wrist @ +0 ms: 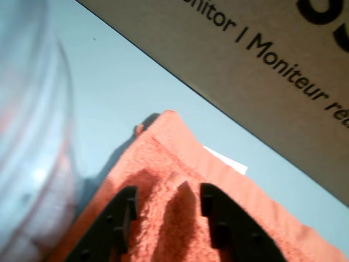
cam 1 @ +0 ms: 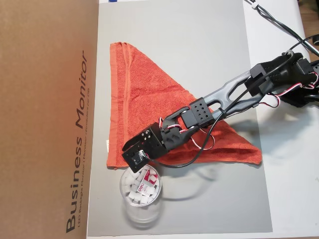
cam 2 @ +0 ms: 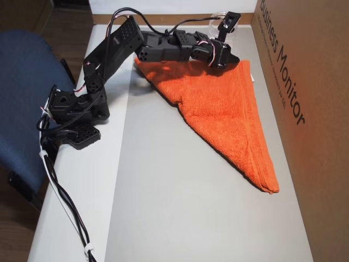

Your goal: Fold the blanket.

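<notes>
The blanket [cam 1: 149,89] is an orange-red towel lying as a folded triangle on the grey mat [cam 1: 199,50]. One point reaches toward the mat's far end in an overhead view [cam 2: 229,114]. My gripper [cam 1: 128,152] hovers low over the hemmed corner near the small white tag [cam 1: 107,145]. In the wrist view the gripper [wrist: 166,191] is open, with both black fingers just over the terry cloth [wrist: 174,158] and a shadowed bump of cloth between them. The tag [wrist: 226,161] shows just past the hem. The arm hides part of the blanket in an overhead view [cam 2: 232,59].
A clear plastic cup [cam 1: 141,191] holding white pieces stands right beside the gripper, blurred at the left of the wrist view [wrist: 27,136]. A tall brown cardboard box [cam 1: 45,119] lines the mat's edge next to the blanket. A blue chair [cam 2: 22,82] sits behind the arm base.
</notes>
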